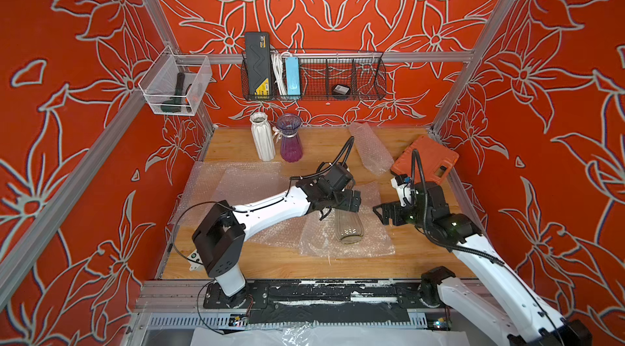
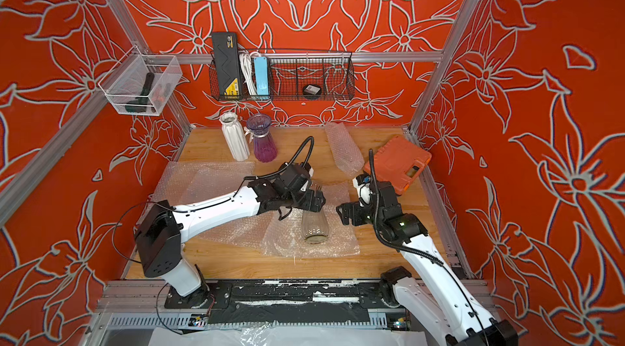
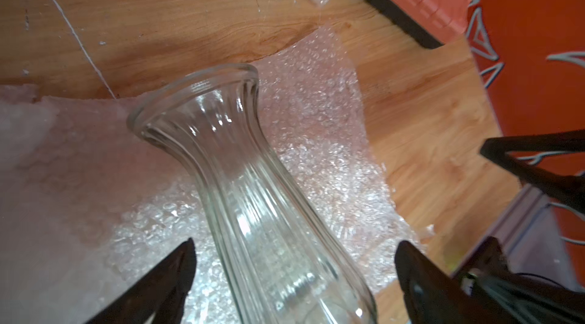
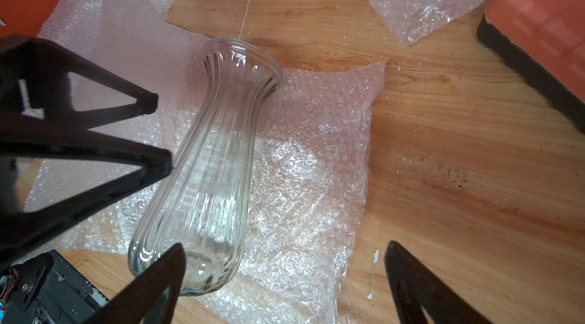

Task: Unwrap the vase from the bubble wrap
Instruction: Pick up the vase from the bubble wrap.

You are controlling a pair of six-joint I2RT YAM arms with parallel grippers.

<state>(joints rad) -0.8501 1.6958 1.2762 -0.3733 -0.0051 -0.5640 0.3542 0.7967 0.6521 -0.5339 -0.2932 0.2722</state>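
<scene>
We see the clear ribbed vase (image 1: 349, 228) lying on its side, bare, on an opened sheet of bubble wrap (image 1: 377, 243) near the middle of the bench (image 1: 236, 144), with its base toward the front edge and its flared mouth toward the back wall. The left hand (image 3: 295, 244) hangs directly over the vase with its jaws spread wide. In the left wrist view the glass body runs between the two dark fingers (image 3: 185, 263) with a gap on either side, so nothing is gripped. The right hand (image 4: 286, 244) is likewise spread open and empty. In both top views it sits just beside the vase on the right, apart from the glass and pointing toward it. More flat bubble wrap (image 1: 233, 180) covers the bench under the left arm, and a crumpled piece (image 1: 370, 151) lies near the back, beside an orange case (image 1: 426, 161). A white vase (image 1: 262, 138) and a purple vase (image 1: 290, 139) stand upright side by side at the back of the bench, well apart from both hands.
</scene>
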